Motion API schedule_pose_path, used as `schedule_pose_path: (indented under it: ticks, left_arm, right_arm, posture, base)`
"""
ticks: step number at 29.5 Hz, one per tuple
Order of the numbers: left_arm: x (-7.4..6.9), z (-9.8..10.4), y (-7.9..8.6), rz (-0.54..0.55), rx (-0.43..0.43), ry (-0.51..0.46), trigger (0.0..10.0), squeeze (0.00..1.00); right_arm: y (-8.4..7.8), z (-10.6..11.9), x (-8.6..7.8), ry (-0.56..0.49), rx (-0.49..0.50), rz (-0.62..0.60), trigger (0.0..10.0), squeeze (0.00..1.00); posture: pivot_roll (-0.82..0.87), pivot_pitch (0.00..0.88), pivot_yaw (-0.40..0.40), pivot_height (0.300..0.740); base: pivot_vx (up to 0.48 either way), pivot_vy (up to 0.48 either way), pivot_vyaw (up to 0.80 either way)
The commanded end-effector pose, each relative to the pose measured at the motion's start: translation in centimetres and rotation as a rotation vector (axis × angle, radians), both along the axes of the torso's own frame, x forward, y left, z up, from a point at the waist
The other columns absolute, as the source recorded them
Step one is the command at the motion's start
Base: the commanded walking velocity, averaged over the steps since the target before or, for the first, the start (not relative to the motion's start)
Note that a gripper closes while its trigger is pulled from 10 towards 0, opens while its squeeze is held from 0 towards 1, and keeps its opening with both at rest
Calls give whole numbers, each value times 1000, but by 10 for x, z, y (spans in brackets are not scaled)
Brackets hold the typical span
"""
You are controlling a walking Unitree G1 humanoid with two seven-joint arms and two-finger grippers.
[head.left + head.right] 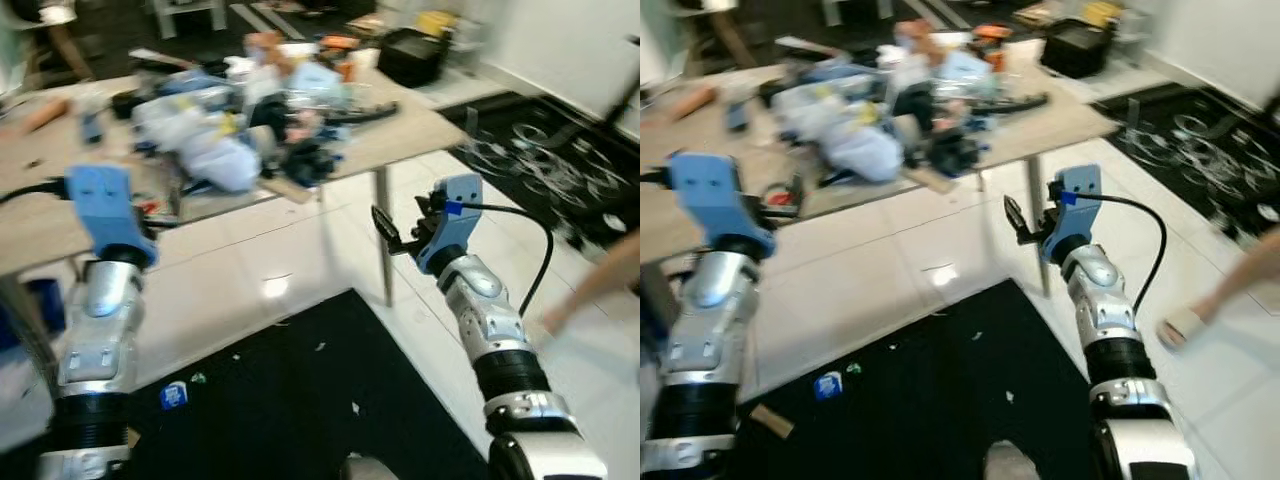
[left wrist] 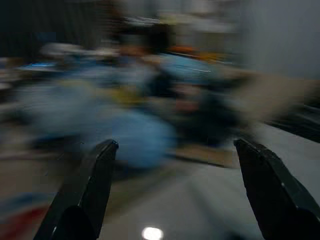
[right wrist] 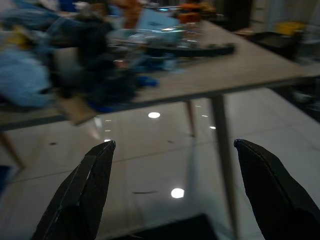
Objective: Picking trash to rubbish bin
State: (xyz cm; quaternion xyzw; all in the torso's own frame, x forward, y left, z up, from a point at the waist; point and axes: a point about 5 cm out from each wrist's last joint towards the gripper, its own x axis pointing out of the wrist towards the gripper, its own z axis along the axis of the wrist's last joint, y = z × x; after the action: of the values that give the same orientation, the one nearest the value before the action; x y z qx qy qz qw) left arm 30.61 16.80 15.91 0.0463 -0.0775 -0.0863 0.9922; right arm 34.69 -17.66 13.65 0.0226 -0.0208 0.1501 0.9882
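Head views: a pale wood-grain surface (image 1: 420, 125) on thin metal legs, heaped with trash (image 1: 240, 110) — crumpled light-blue plastic bags, dark tangled pieces, an orange scrap at the far side, all soft with motion blur. Below it, glossy white floor tiles (image 1: 250, 270) catching a lamp glare, then a black mat (image 1: 300, 400) near the robot, speckled with small white flecks. On that mat, near left, a little blue crushed wrapper (image 1: 827, 385); just left of it a tan cardboard strip (image 1: 771, 421). Left tool (image 2: 175, 165) raised at the left before the surface edge, blue-capped wrist above a ribbed silver forearm. Right tool (image 1: 392, 232) held up to the right beside the surface leg, black cable looping from its blue cap. A person's bare leg and foot stepping in low at far right.

Left wrist view: two matte black tapered fingers (image 2: 85, 195) spread wide, nothing between, smeared blue bags beyond.

Right wrist view: black fingers (image 3: 85, 190) likewise spread wide and empty, surface edge, slim leg and shiny tiles ahead.
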Motion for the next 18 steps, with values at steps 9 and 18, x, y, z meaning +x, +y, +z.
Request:
schedule_pose_path:
  ticks: [9,18]
  left_arm:
    - [-21,-33,3,-9,-16,137,10000,0]
    - [-15,-33,22,125,80,155,10000,0]
  right_arm:
    - [9,0,1,6,-2,24,10000,0]
    - [2,0,2,15,-12,-6,10000,0]
  posture:
    - [-34,0,-3,740]
    - [-36,0,-6,740]
  base:
    - [0,0,0]
    - [0,0,0]
